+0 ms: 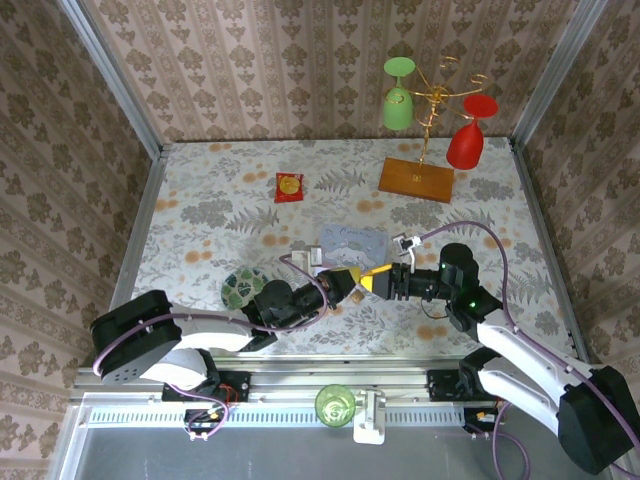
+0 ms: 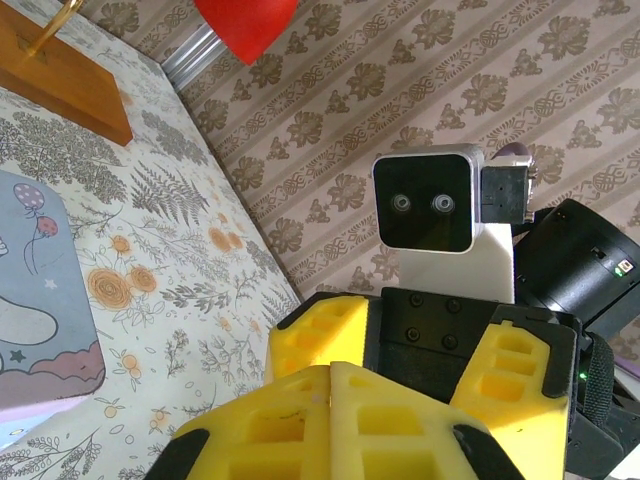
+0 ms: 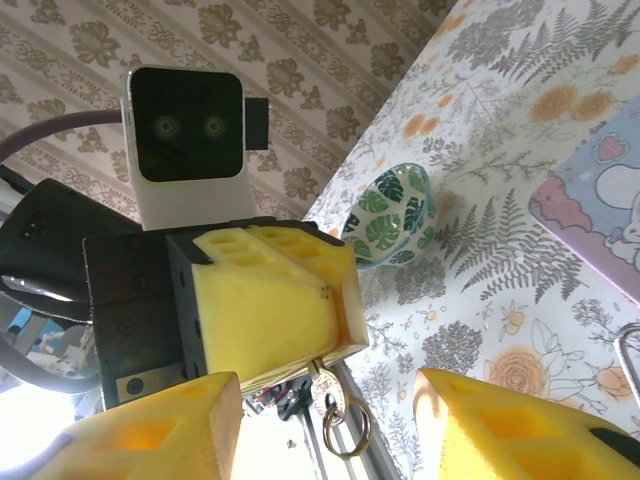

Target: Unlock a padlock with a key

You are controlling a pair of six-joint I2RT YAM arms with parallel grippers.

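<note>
**Left pinch closed on the key, right hand half open**

My left gripper [image 1: 352, 280] hangs just on the near side of the pale blue tin [image 1: 352, 242], its yellow fingers pressed flat together. From under their tips pokes a small metal piece, which I take to be the key [image 3: 322, 380], with a wire ring [image 3: 346, 428] dangling below it. My right gripper [image 1: 381, 280] faces it tip to tip, also just near of the tin, its fingers [image 3: 505, 430] about half open.

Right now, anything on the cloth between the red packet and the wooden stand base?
Nothing. In the top view the floral cloth runs bare from the red packet to the wooden base.
</note>
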